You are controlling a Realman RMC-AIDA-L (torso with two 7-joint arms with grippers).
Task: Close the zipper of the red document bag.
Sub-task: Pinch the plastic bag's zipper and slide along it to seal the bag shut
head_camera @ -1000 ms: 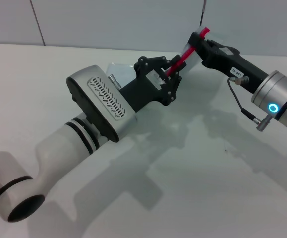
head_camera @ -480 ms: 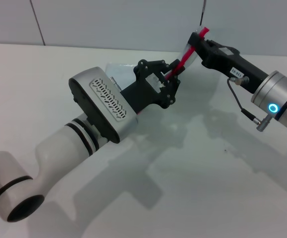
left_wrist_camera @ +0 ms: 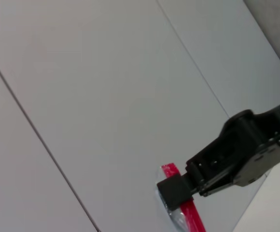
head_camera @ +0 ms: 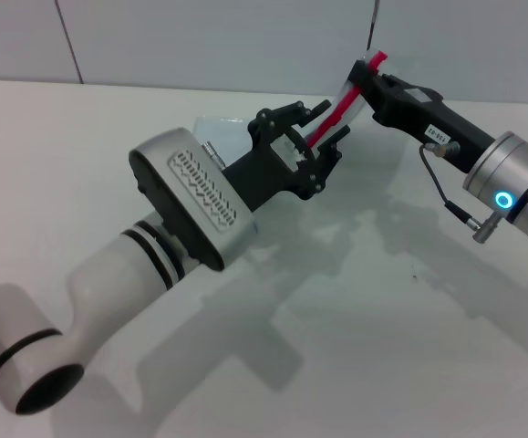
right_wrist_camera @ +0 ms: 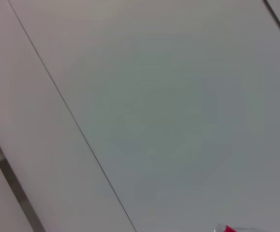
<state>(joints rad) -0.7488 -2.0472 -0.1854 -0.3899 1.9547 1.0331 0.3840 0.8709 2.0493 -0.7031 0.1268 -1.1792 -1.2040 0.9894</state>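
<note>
The zipper (head_camera: 341, 99) runs as a red strip slanting up off the white table (head_camera: 382, 319), along the edge of the clear document bag (head_camera: 222, 132), which is lifted near the back wall (head_camera: 200, 36). The right gripper (head_camera: 370, 75) is clamped on the strip's upper end. Lower down, the left gripper (head_camera: 311, 137) is opening around the zipper, fingers either side.

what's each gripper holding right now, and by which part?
Right gripper is shut on the top end of the zipper, holding the clear document bag up. Left gripper straddles the zipper lower down; whether it grips cannot be told.
</note>
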